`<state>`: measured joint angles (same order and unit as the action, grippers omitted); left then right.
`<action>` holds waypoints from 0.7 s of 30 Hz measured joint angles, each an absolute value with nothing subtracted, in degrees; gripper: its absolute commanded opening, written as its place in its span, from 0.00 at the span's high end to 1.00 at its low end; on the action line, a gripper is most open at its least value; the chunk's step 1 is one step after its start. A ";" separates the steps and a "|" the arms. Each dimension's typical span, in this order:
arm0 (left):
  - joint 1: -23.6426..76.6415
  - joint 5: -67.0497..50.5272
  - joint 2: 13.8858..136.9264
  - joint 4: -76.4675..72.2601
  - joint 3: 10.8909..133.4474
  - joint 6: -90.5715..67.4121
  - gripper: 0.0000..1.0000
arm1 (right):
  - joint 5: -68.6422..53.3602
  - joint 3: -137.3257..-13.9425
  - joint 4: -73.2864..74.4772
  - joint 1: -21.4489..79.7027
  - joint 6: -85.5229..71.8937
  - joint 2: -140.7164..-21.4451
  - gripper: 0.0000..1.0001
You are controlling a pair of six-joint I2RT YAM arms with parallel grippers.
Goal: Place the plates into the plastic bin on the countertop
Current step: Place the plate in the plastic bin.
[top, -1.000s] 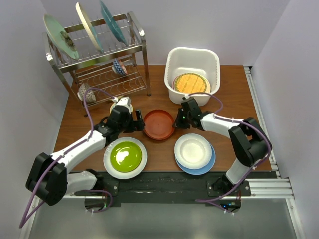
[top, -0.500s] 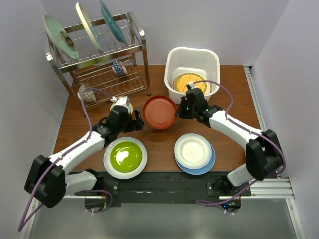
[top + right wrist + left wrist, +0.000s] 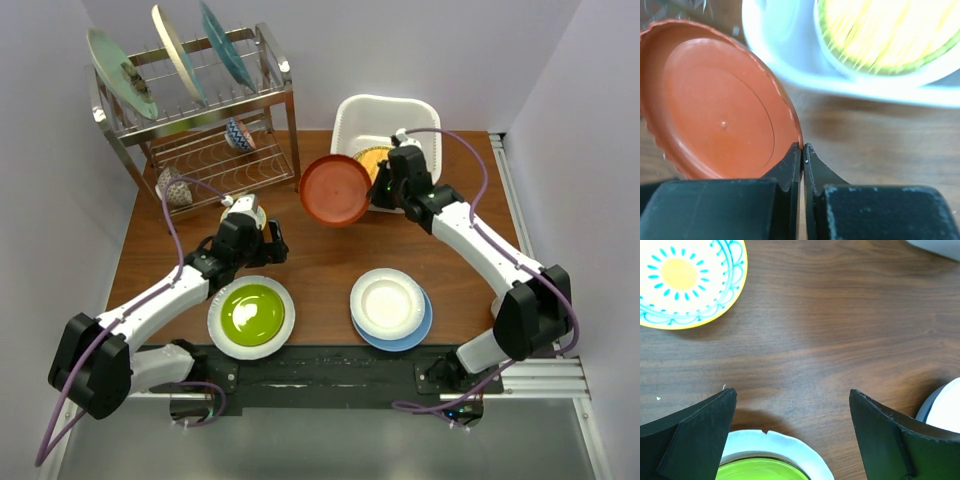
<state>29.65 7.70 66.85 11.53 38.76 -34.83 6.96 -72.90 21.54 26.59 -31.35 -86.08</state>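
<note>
My right gripper (image 3: pixel 376 193) is shut on the rim of a red-orange plate (image 3: pixel 335 190) and holds it tilted in the air just left of the white plastic bin (image 3: pixel 352 112). The held plate (image 3: pixel 715 105) also fills the left of the right wrist view, with the gripper (image 3: pixel 803 148) pinching its edge. A yellow woven-look plate (image 3: pixel 372 159) lies inside the bin (image 3: pixel 790 60). My left gripper (image 3: pixel 278 245) is open and empty above the table, just beyond a lime green plate on a white plate (image 3: pixel 251 315). A white plate on a blue plate (image 3: pixel 390 305) sits front right.
A two-tier steel wire dish rack (image 3: pixel 280 95) stands at the back left with three plates upright on top and small bowls below. A small yellow-and-blue patterned bowl (image 3: pixel 687 282) lies by the left arm. Walls close in on the left, back and right.
My right gripper has lifted the red-orange plate off the table and carried it back and up toward the bin, tilting it. The left arm has stayed in place.
</note>
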 measured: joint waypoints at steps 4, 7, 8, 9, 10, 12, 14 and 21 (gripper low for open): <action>29.65 7.66 66.89 11.60 38.50 -34.83 0.00 | 6.37 -76.12 21.82 22.74 -30.65 -87.55 1.00; 29.65 7.60 66.92 11.51 38.48 -34.83 0.00 | 4.95 -77.71 21.82 19.62 -30.50 -89.54 1.00; 29.65 7.51 66.92 11.46 38.44 -34.83 0.00 | 4.49 -77.93 21.82 18.59 -30.48 -90.19 1.00; 29.65 7.46 66.92 11.44 38.39 -34.83 0.00 | 3.86 -78.15 21.89 17.65 -30.48 -90.87 1.00; 29.65 7.44 66.94 11.42 38.35 -34.83 0.00 | 3.29 -78.35 21.93 16.95 -30.50 -91.50 1.00; 29.65 7.42 66.98 11.38 38.24 -34.83 0.00 | 2.31 -79.31 22.20 15.14 -30.50 -93.08 1.00; 29.63 7.29 67.07 11.40 38.17 -34.83 0.00 | 1.26 -80.23 22.35 13.56 -30.55 -94.26 1.00; 29.63 7.20 67.31 11.38 38.06 -34.83 0.00 | -2.31 -83.61 22.22 9.10 -30.74 -96.03 1.00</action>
<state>29.63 7.20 67.31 11.38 38.06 -34.83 -2.31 -83.61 22.22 9.10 -30.74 -96.03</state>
